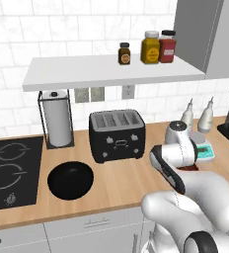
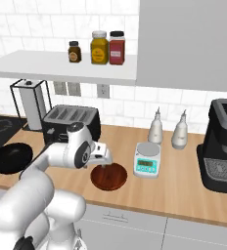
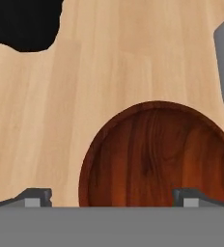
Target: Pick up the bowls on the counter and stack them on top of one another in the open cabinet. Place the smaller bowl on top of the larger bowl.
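Reddish-brown smaller bowl [image 2: 108,177] upright on wooden counter [image 2: 179,185], glossy black larger bowl [image 1: 70,180] well apart

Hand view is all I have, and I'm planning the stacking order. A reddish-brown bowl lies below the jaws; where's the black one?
Observer: The larger bowl sits on the counter, between the stove top and the toaster.
Operator: Anything on the open cabinet?
Observer: Three jars stand near the right end of the open cabinet; neither bowl is up there.
Operator: What's next to the smaller bowl?
Observer: A kitchen scale stands close on the right of the smaller bowl.
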